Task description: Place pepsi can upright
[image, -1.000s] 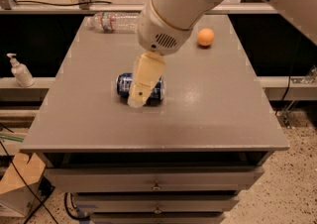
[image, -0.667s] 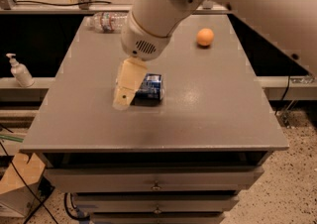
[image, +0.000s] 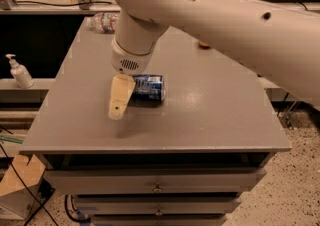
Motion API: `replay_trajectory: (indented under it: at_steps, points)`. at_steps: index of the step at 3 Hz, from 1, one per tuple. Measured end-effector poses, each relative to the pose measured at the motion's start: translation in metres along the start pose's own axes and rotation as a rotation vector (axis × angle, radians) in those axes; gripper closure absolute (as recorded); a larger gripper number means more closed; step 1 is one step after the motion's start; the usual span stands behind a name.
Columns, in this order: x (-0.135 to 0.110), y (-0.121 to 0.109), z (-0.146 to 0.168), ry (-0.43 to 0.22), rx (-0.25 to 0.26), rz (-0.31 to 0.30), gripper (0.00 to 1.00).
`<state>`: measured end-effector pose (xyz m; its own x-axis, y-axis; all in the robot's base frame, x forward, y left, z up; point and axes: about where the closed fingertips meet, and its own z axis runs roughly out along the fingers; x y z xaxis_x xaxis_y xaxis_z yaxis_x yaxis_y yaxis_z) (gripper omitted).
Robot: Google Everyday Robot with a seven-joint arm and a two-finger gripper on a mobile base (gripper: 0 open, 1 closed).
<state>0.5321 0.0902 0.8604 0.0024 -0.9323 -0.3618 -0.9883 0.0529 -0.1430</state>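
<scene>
The pepsi can is dark blue with white and light-blue print. It lies on its side near the middle of the grey table, its long axis running left to right. My gripper hangs from the big white arm and points down at the table, right at the can's left end. It is beside the can, not around it. The arm hides the can's upper left edge.
A clear plastic bottle lies at the table's back left edge. An orange thing peeks out from behind the arm at the back right. A pump bottle stands on a lower ledge left of the table. Drawers sit below the front edge.
My gripper has moved from over the can to its left side and lower toward the table. The arm now covers most of the orange thing. The can still lies on its side.
</scene>
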Motion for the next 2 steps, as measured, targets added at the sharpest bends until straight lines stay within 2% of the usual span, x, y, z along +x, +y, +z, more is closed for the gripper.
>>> replay_trajectory:
  at_steps: [1, 2]
  points:
    - [0.023, -0.005, 0.024, 0.098, 0.001, 0.022, 0.0]
    - [0.044, -0.011, 0.033, 0.168, 0.003, 0.037, 0.16]
